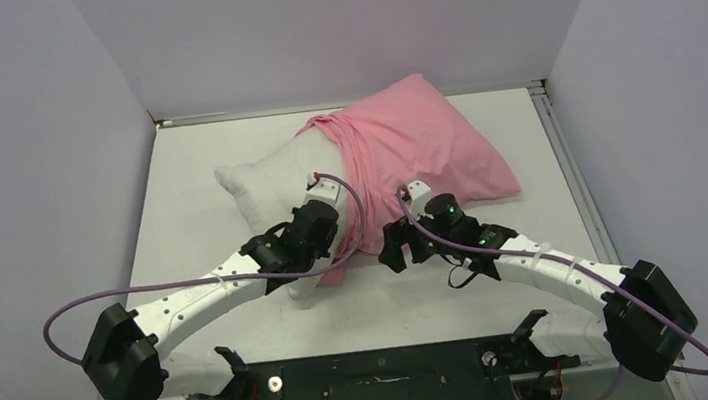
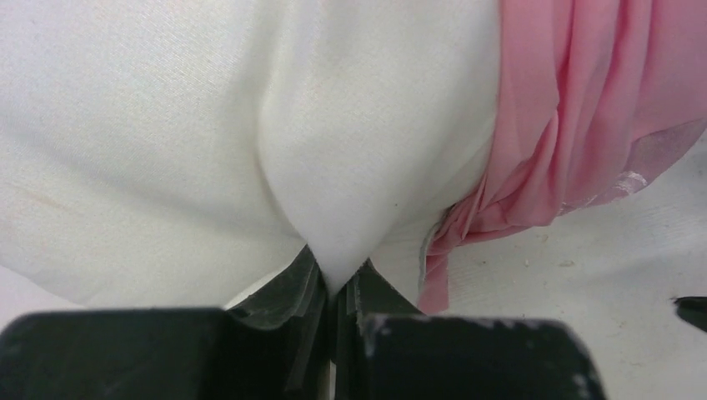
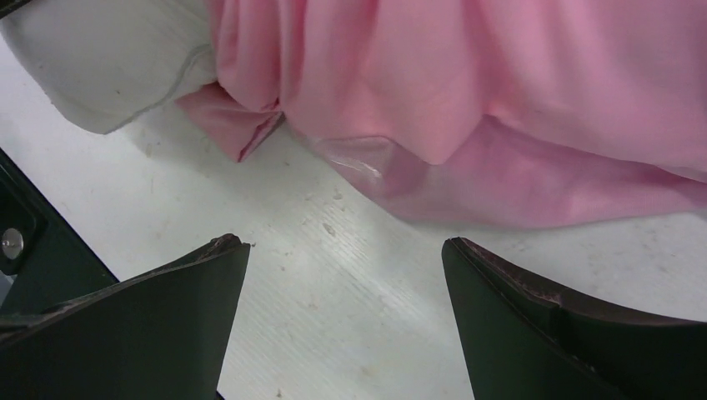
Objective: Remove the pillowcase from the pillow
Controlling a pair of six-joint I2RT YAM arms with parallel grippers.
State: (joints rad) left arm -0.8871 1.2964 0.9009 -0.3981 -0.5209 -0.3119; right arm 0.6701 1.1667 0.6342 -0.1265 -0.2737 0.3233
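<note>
The white pillow point(image 1: 262, 182) lies across the table, its left part bare. The pink pillowcase point(image 1: 415, 148) covers its right part and is bunched at the middle. My left gripper point(image 1: 311, 197) is shut on a pinch of white pillow fabric point(image 2: 333, 208) near the bunched pink edge point(image 2: 575, 108). My right gripper point(image 1: 411, 222) is open and empty, low over the table just in front of the pillowcase's lower edge point(image 3: 467, 175). A bare pillow corner point(image 3: 108, 67) shows at the upper left of the right wrist view.
The white table point(image 1: 223, 326) is walled on three sides by grey panels point(image 1: 22, 147). A black mounting plate point(image 1: 380, 373) with the arm bases runs along the near edge. Purple cables point(image 1: 99, 297) loop beside both arms.
</note>
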